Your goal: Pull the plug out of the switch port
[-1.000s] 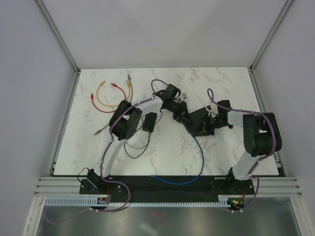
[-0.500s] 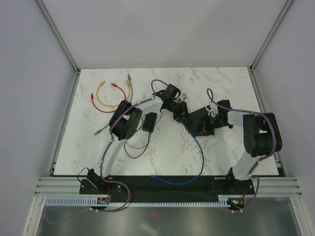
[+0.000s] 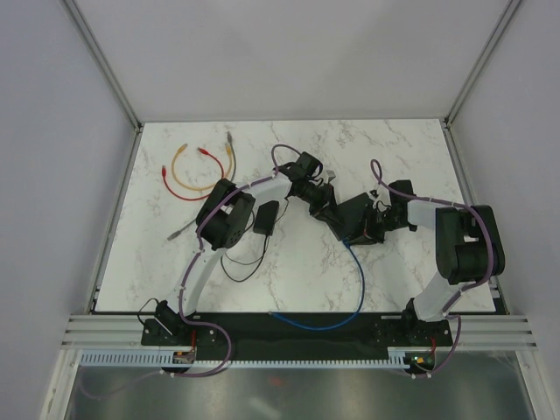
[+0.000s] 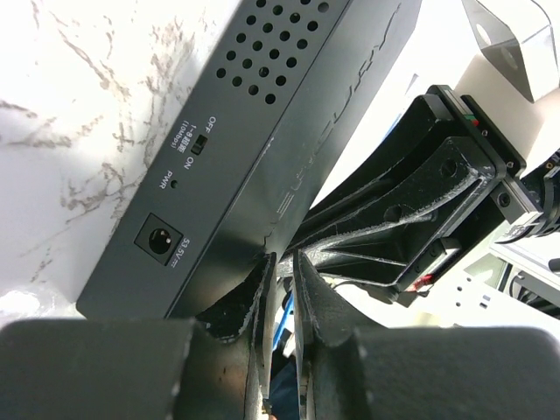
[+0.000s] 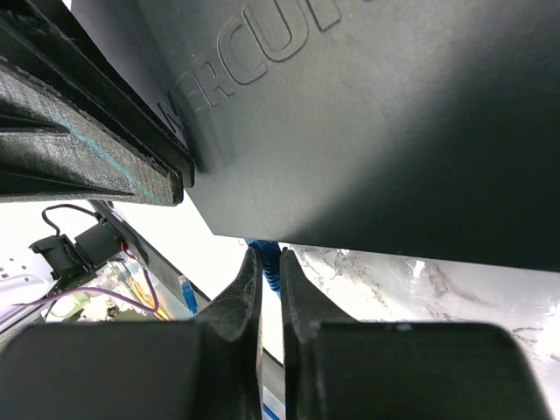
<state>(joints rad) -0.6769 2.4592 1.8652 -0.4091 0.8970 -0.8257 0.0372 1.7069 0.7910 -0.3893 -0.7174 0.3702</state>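
Observation:
The switch (image 3: 352,215), a flat black box, sits at mid-table between my two grippers. It also fills the left wrist view (image 4: 289,114) and the right wrist view (image 5: 394,114). My left gripper (image 3: 325,205) is nearly shut, with its tips (image 4: 282,265) pressed against the switch's near end. My right gripper (image 3: 374,227) is shut (image 5: 269,252) on the blue plug (image 5: 271,262) where the plug meets the switch's lower edge. The socket itself is hidden. The blue cable (image 3: 360,280) runs from the switch toward the near table edge.
A small black power brick (image 3: 266,217) with a thin black cord (image 3: 241,262) lies left of the switch. Loose red and yellow patch cables (image 3: 197,171) lie at the back left. A grey cable (image 3: 179,232) lies near the left edge.
Both grippers and the switch have shifted slightly to the right. Both grippers' jaws look unchanged.

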